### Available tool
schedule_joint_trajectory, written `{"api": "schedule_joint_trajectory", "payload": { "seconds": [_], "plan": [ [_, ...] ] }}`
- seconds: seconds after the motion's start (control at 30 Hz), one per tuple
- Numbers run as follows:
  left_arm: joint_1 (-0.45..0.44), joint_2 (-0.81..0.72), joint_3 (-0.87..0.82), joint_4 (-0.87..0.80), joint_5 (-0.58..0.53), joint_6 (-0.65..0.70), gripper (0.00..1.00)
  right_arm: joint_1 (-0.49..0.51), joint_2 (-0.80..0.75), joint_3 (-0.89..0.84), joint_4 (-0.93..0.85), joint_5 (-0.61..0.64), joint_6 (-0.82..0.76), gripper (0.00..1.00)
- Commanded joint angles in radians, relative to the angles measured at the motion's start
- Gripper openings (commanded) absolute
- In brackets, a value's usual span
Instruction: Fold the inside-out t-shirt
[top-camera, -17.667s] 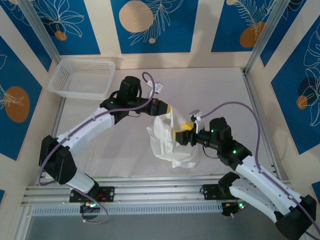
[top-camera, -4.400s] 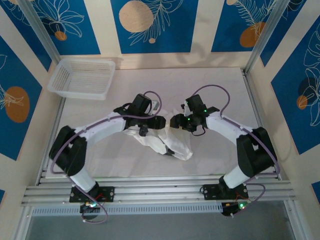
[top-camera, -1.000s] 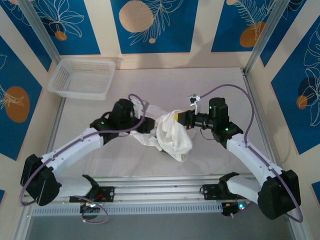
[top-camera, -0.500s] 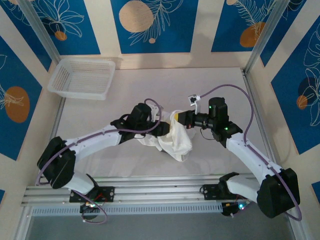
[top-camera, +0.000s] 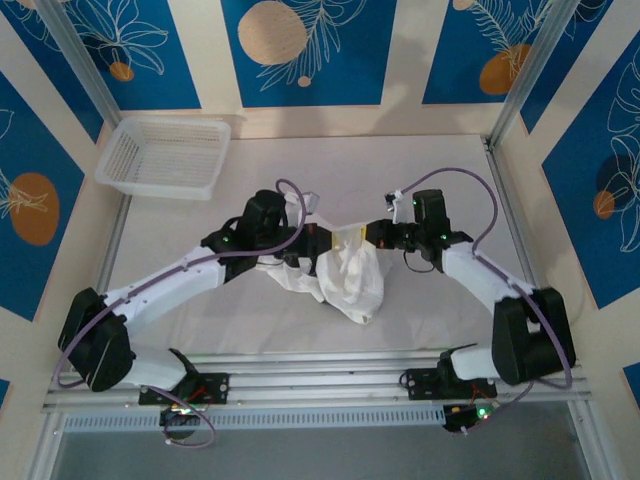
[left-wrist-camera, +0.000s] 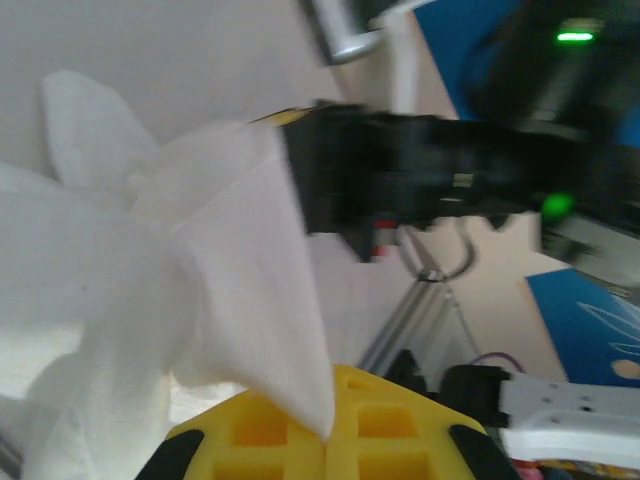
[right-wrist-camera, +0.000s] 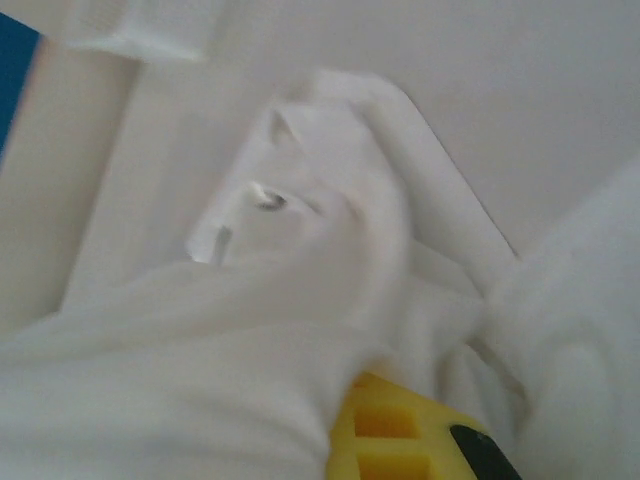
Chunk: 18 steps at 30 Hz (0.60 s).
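A pale table (top-camera: 250, 320) sat inside a booth whose walls (top-camera: 300, 50) carried blue panels with orange discs and white leaf outlines. A white mesh basket (top-camera: 165, 155) rested at the table's far left corner, well apart from everything else.

Near the middle of the table, the inside-out t-shirt (top-camera: 352, 285) lay as a wrinkled white bundle. Its upper edge was lifted and stretched in a short span between the two arms. The rest drooped down onto the surface toward the near edge.

The left gripper (top-camera: 335, 240) reached in from the left, clamped tight on the cloth. In the left wrist view, a fold of the shirt (left-wrist-camera: 150, 280) ran down to a point pinched against a yellow pad (left-wrist-camera: 300, 445). The black body of the other arm was just beyond it.

The right gripper (top-camera: 365, 237) reached in from the right, facing the left one, with a clear gap between the two. It too was closed on the shirt. In the right wrist view, white cloth (right-wrist-camera: 250, 330) draped over its yellow pad (right-wrist-camera: 400, 440), with bare table (right-wrist-camera: 560, 110) behind. Both wrist views were blurred.
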<state>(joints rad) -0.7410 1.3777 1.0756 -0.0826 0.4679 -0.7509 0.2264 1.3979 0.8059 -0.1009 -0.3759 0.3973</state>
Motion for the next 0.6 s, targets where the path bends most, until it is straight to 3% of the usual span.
{"api": "schedule_joint_trajectory", "payload": {
  "seconds": [0.0, 0.1, 0.17, 0.23, 0.33, 0.43, 0.47, 0.57],
  "plan": [
    [0.008, -0.027, 0.058, -0.094, 0.063, -0.014, 0.0, -0.012, -0.004, 0.088, -0.126, -0.02, -0.069, 0.0],
    [0.009, -0.026, 0.057, -0.084, 0.035, -0.019, 0.0, 0.001, -0.126, 0.067, -0.152, 0.051, -0.043, 0.27],
    [0.009, -0.006, 0.068, -0.078, 0.035, -0.019, 0.0, 0.01, -0.271, 0.003, -0.138, 0.168, -0.003, 0.37],
    [0.01, 0.015, 0.081, -0.081, 0.041, -0.016, 0.0, 0.054, -0.427, -0.091, -0.082, 0.292, 0.032, 0.34],
    [0.011, 0.038, 0.092, -0.079, 0.042, -0.014, 0.0, 0.205, -0.599, -0.201, 0.02, 0.441, 0.068, 0.19],
    [0.011, 0.052, 0.107, -0.081, 0.042, -0.011, 0.0, 0.365, -0.591, -0.192, 0.007, 0.543, 0.13, 0.18],
    [0.011, 0.055, 0.11, -0.082, 0.042, -0.013, 0.0, 0.413, -0.564, -0.187, 0.014, 0.586, 0.139, 0.24],
    [0.012, 0.051, 0.112, -0.077, 0.038, -0.022, 0.0, 0.452, -0.457, -0.177, 0.063, 0.657, 0.153, 0.55]
  ]
}}
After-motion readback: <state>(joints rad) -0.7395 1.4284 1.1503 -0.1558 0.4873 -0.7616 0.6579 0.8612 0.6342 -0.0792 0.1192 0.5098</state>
